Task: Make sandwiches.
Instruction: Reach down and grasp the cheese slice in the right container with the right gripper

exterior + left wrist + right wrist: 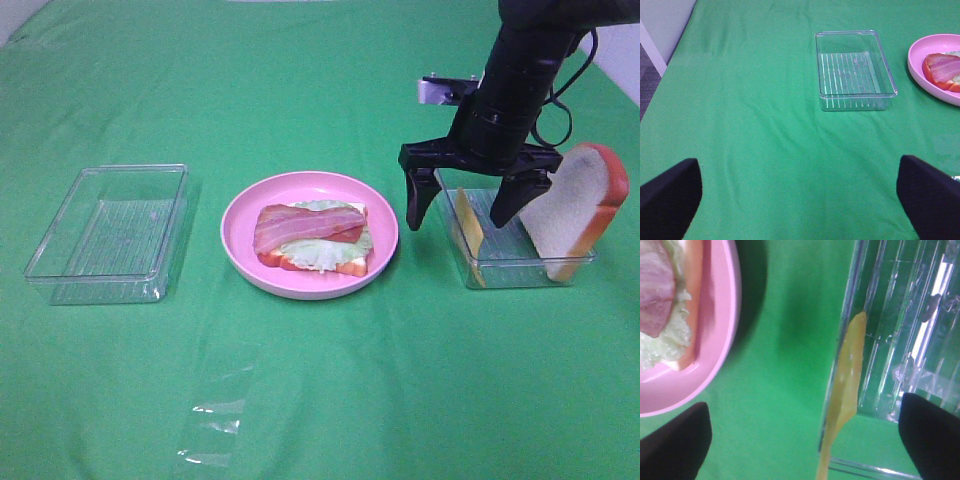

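Green cloth is covering the table in the high view, and the unfinished sandwich [310, 238] of white toy bread, pale lettuce and reddish bacon is lying on the round pink plate [300, 291]. The right gripper [456, 218] is being held wide open and empty over the clear plastic box [520, 272]. There the thin yellow cheese slice [469, 222] is leaning on the wall nearest the plate, and a crusted white bread slice [578, 212] is standing at the other end.

In the left wrist view, the left gripper [800, 200] is being kept fully spread, holding nothing, well apart from an empty clear tray [855, 70].

In the right wrist view, the cheese is being shown edge-on against the box wall. Probably only its upper edge should be pinched, gently, so that the wall is not being caught too.
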Robot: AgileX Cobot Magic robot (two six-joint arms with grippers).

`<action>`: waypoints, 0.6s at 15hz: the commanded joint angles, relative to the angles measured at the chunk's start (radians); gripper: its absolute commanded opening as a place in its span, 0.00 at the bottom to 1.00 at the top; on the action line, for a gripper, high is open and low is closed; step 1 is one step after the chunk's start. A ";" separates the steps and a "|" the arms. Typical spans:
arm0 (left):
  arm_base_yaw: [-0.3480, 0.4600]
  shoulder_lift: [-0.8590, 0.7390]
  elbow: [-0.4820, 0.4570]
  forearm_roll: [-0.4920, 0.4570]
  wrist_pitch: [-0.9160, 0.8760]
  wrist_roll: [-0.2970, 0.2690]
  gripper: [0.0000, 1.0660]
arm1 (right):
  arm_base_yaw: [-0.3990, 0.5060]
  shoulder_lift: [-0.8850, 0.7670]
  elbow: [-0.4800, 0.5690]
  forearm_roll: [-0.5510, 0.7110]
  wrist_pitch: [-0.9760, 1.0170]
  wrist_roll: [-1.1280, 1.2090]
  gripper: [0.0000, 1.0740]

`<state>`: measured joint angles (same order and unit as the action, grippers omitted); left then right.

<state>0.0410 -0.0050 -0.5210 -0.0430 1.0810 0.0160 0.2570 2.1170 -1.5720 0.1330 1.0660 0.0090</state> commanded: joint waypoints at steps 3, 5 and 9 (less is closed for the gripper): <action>0.002 -0.019 0.003 -0.005 -0.005 -0.003 0.92 | -0.001 0.034 0.005 -0.008 -0.006 -0.004 0.77; 0.002 -0.019 0.003 -0.005 -0.005 -0.003 0.92 | -0.001 0.034 0.005 -0.008 -0.006 0.006 0.60; 0.002 -0.019 0.003 -0.005 -0.005 -0.003 0.92 | -0.001 0.032 0.005 -0.012 -0.002 0.024 0.54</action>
<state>0.0410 -0.0050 -0.5210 -0.0430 1.0810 0.0160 0.2570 2.1460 -1.5720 0.1260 1.0660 0.0280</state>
